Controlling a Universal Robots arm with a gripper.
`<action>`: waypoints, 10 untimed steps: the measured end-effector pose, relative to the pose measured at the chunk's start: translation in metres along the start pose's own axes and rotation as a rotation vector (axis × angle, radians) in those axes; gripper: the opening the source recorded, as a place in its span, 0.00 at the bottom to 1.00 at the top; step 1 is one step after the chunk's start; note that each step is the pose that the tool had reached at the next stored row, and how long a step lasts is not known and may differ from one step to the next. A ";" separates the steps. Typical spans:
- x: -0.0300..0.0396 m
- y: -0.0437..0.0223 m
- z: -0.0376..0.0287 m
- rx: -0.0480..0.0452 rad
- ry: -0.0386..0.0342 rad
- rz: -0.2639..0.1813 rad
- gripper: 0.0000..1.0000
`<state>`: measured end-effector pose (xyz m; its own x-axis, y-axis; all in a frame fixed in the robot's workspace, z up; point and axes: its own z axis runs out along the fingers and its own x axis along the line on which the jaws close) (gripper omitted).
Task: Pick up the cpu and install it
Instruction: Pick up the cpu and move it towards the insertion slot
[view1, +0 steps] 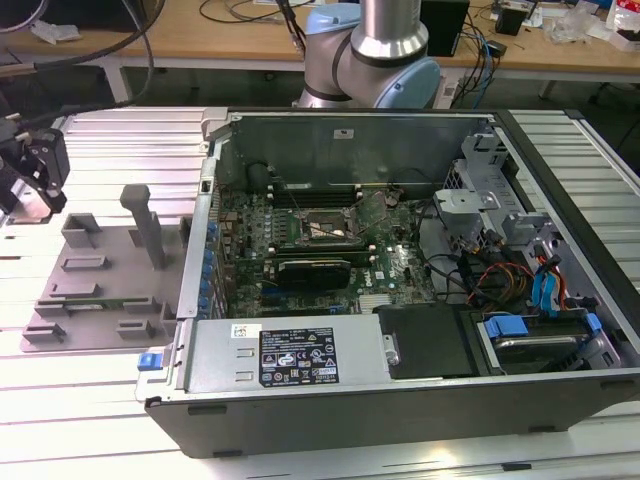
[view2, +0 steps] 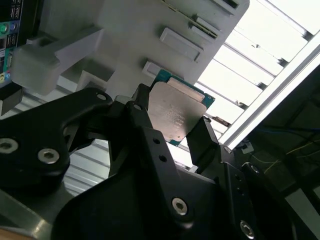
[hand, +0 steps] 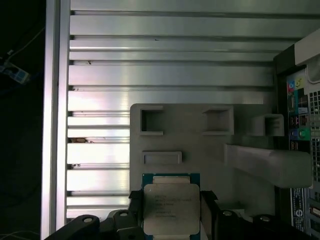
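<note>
CPU (hand: 171, 210) (view2: 177, 114): silver-white lid facing both wrist cameras, green board edge showing around the lid. It is clamped by opposite edges between the two black fingers (hand: 207, 206) (view2: 204, 136) of the gripper (hand: 171, 208) (view2: 174, 117); jaws closed on the chip, one pad against each side. Chip sits level in the grasp in the first wrist view.

Behind the CPU in both wrist views: grey moulded fixture plate (hand: 200, 145) (view2: 130, 30) with rectangular pockets and a raised post (hand: 265, 162). The chip does not touch the plate.

Exterior view: gripper (view1: 30, 200) hangs at the exterior view's left edge, just beside the fixture plate (view1: 100, 290) and above the slatted aluminium table (view1: 110, 140). Post (view1: 145, 225) stands upright on the plate. Right beside the plate, toward the exterior view's right, the open computer case (view1: 400, 400) lies on its side; motherboard (view1: 390, 270) exposed, black-framed socket (view1: 322, 228) near its middle. Robot arm base (view1: 385, 45) stands behind the case.
</note>
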<state>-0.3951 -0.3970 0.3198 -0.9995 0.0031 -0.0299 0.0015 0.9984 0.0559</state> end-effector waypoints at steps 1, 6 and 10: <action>-0.0001 0.0003 -0.0026 0.0000 0.0000 0.000 0.55; -0.0003 0.0009 -0.0113 0.0000 -0.0001 0.000 0.55; -0.0006 0.0015 -0.0199 0.0000 -0.0001 0.000 0.55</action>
<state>-0.3951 -0.3966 0.3397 -0.9995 0.0031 -0.0300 0.0014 0.9984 0.0560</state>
